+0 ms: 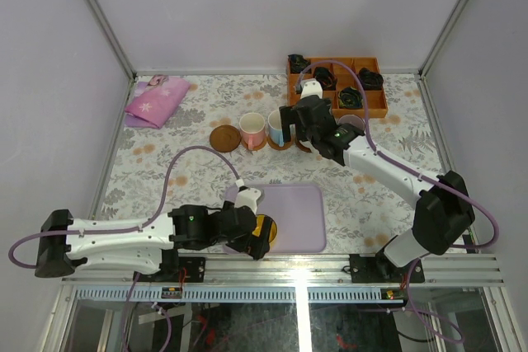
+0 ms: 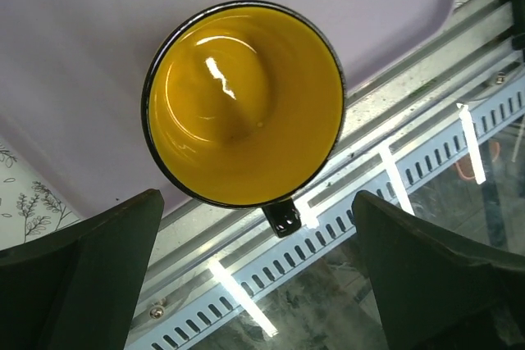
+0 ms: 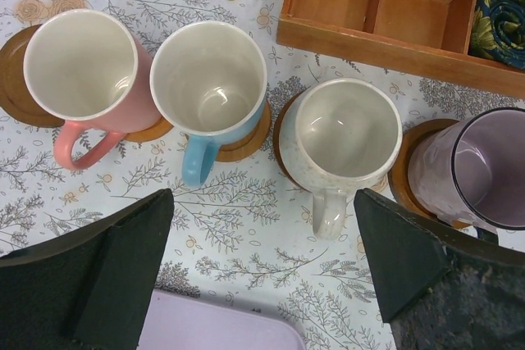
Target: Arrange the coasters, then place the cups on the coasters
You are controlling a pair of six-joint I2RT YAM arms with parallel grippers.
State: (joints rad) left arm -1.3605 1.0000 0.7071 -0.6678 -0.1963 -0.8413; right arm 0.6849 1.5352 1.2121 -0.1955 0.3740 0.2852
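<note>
A yellow cup (image 2: 246, 104) with a black handle stands on the lavender tray (image 2: 74, 30) near the table's front edge. My left gripper (image 2: 256, 235) hovers open just over its handle side, touching nothing (image 1: 256, 241). In a row stand the pink-handled cup (image 3: 82, 67), the blue cup (image 3: 209, 79), the cream cup (image 3: 349, 133) and the purple cup (image 3: 484, 165), each on a brown coaster. One bare coaster (image 1: 224, 137) lies at the row's left end. My right gripper (image 3: 262, 227) hangs open above the row, holding nothing (image 1: 291, 132).
An orange-brown compartment box (image 1: 338, 86) with dark bundles stands at the back right, close behind the purple cup. A pink folded cloth (image 1: 157, 100) lies at the back left. The metal rail (image 2: 271, 276) runs just beyond the tray's near edge.
</note>
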